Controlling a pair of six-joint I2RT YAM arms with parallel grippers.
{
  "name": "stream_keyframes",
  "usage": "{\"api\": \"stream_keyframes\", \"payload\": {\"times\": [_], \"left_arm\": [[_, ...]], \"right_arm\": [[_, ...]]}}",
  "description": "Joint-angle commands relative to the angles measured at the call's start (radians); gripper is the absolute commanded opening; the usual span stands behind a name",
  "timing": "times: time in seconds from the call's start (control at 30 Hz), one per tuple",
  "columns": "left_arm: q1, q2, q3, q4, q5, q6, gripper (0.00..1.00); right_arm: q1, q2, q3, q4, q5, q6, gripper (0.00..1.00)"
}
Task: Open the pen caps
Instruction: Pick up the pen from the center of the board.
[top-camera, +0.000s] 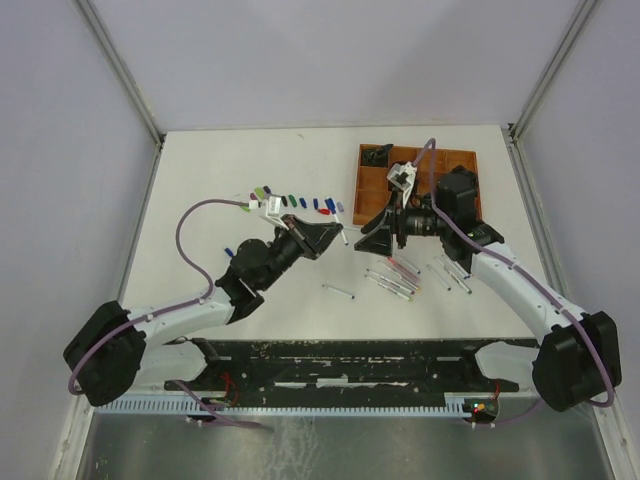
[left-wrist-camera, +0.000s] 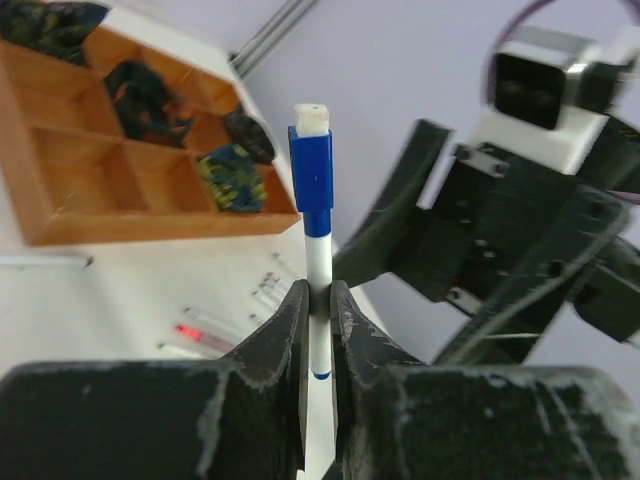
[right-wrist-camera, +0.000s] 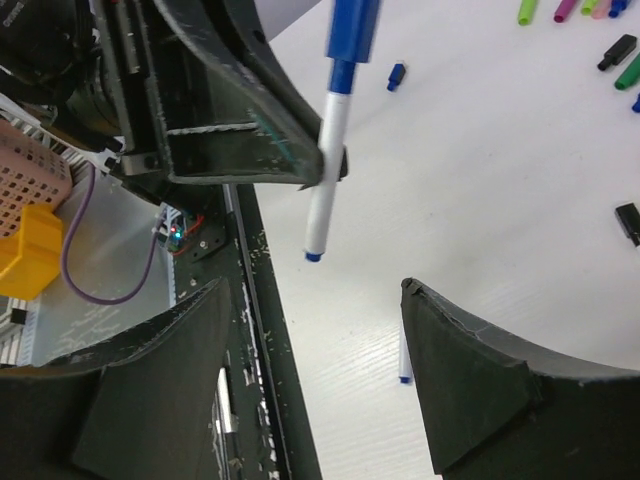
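"Fingers first: what does the left gripper (left-wrist-camera: 318, 305) hold?"

"1 pen (left-wrist-camera: 317, 250), pinched tight at its white barrel and raised above the table (top-camera: 250, 150). Its blue cap (left-wrist-camera: 311, 170) is on, at the far end."

"Anything hidden?"

"The barrel's lower end shows between those fingers in the left wrist view. The right wrist view cuts the cap off at its upper edge."

"And the right gripper (right-wrist-camera: 315, 290)?"

"Fingers spread wide, holding nothing, just beside the pen. Loose caps (top-camera: 300, 202) lie in a row on the table, other pens (top-camera: 400, 275) near the right arm (top-camera: 520, 285). That arm covers part of the tray (top-camera: 470, 158), whose contents look like dark patterned cloth."
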Motion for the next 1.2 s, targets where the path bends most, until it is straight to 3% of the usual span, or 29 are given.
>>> {"api": "stream_keyframes", "payload": {"times": [0.0, 0.37, 0.53, 0.63, 0.8, 0.87, 0.93, 1.07, 1.17], "left_arm": [[-0.050, -0.048, -0.050, 0.287, -0.023, 0.129, 0.03], [-0.124, -0.009, -0.054, 0.366, -0.040, 0.190, 0.03], [-0.132, 0.016, -0.046, 0.371, -0.039, 0.203, 0.03], [-0.134, 0.025, -0.046, 0.381, -0.036, 0.207, 0.03], [-0.135, 0.024, -0.051, 0.388, -0.034, 0.207, 0.03], [-0.135, 0.017, -0.063, 0.404, -0.038, 0.203, 0.05], [-0.135, 0.004, -0.075, 0.403, -0.056, 0.201, 0.15], [-0.135, -0.057, -0.103, 0.361, -0.156, 0.148, 0.61], [-0.134, -0.107, -0.129, 0.320, -0.217, 0.130, 0.81]], "right_arm": [[0.040, -0.004, -0.012, 0.103, -0.002, 0.102, 0.77], [0.107, 0.032, 0.003, 0.127, 0.015, 0.194, 0.72], [0.113, 0.018, 0.000, 0.144, 0.016, 0.228, 0.63], [0.116, 0.022, -0.001, 0.147, 0.007, 0.238, 0.47], [0.116, 0.039, 0.014, 0.125, -0.006, 0.221, 0.08], [0.117, 0.037, 0.017, 0.112, -0.004, 0.214, 0.02], [0.117, 0.033, 0.021, 0.100, -0.002, 0.209, 0.02], [0.116, 0.026, 0.028, 0.079, 0.002, 0.189, 0.01], [0.116, 0.024, 0.033, 0.052, 0.007, 0.161, 0.02]]}}
